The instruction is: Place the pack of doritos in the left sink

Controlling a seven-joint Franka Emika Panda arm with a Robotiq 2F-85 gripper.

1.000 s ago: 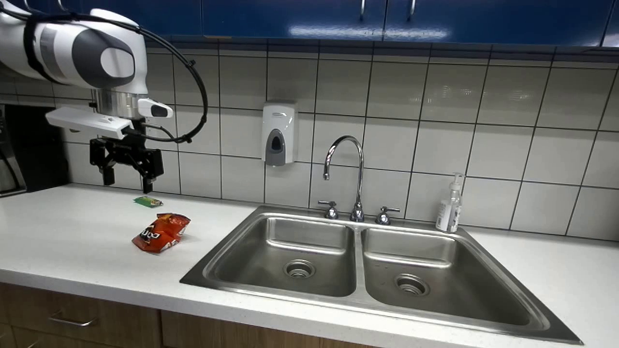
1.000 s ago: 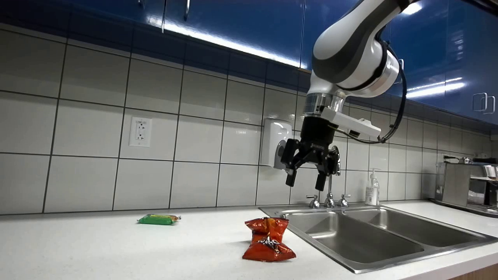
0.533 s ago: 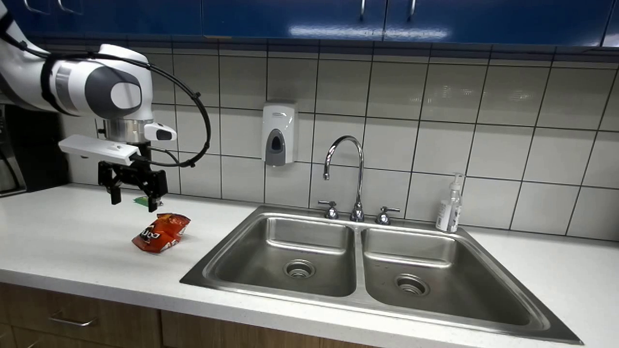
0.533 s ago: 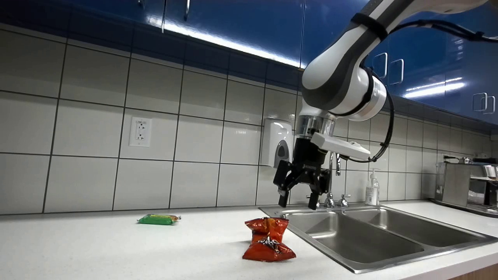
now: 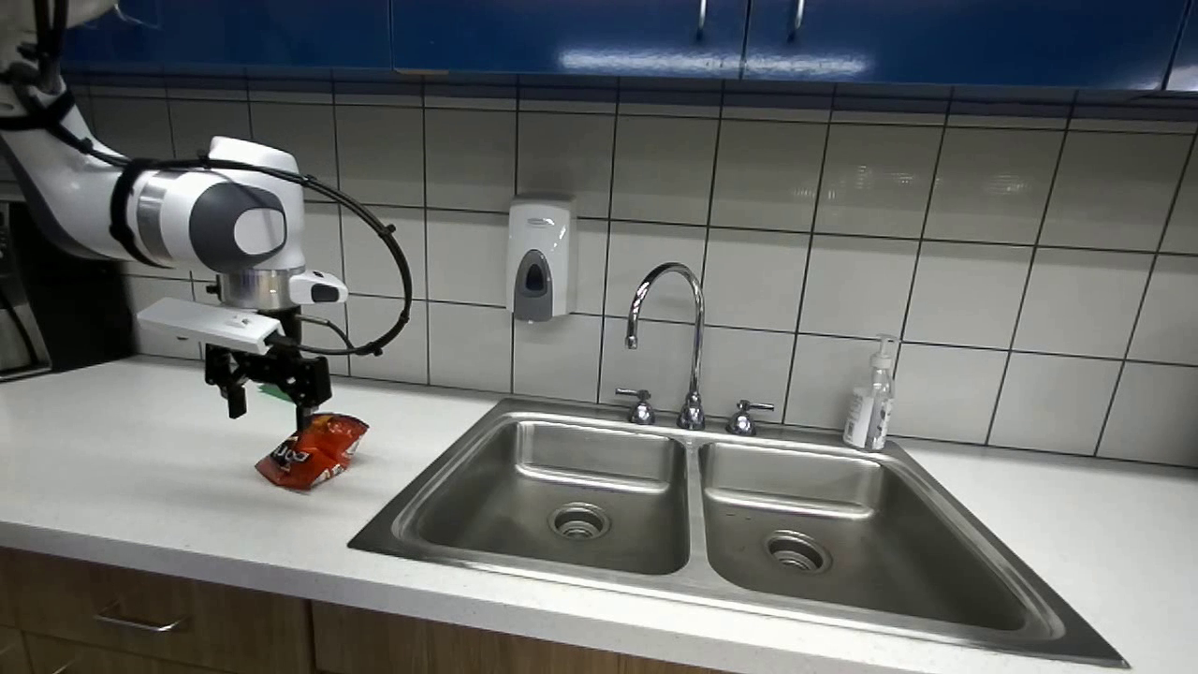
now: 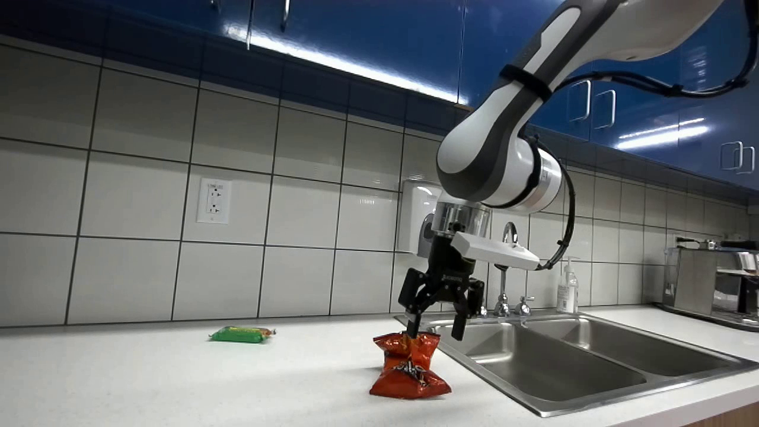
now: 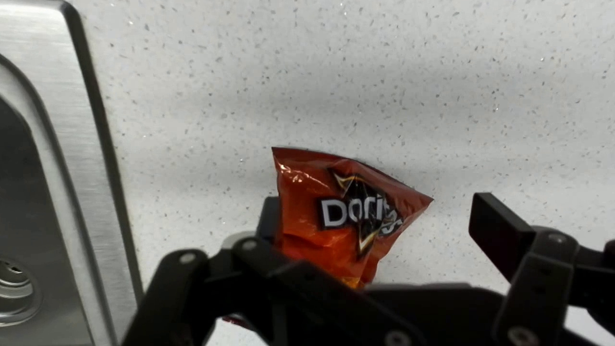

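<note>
Wrist view: my gripper [image 7: 376, 210] has its two black, blocky fingers [image 7: 499, 230] wide apart; the pack of doritos [image 7: 336, 216] shows between them, one finger right at its edge, touching or not I cannot tell
Pack of doritos: glossy, crinkled red-orange wrapper narrowing to a pointed corner, white lettering on a dark logo, lying on the countertop [image 7: 336, 86] near the left sink [image 5: 599, 459]
Countertop: white with fine speckles
Left sink: stainless steel, rectangular with rounded corners, a round drain [image 5: 579, 521] in its floor; the pack is outside it
Count: one pack, one small green packet [image 6: 242, 334], two basins side by side (left sink and twin basin [image 5: 917, 552]), two drains, two chrome tap handles [image 5: 641, 410], one arched faucet [image 5: 698, 346]
Around me: a clear pump bottle [image 5: 870, 407] upright behind the twin basin, a white dispenser [image 5: 541, 257] on the tiled wall [image 5: 459, 253], blue cabinets [image 5: 571, 33] above
In the way: a flat steel rim [image 7: 79, 120] bordering the left sink, between it and the pack; in an exterior view, my gripper partly hides the green packet [image 5: 275, 391]
</note>
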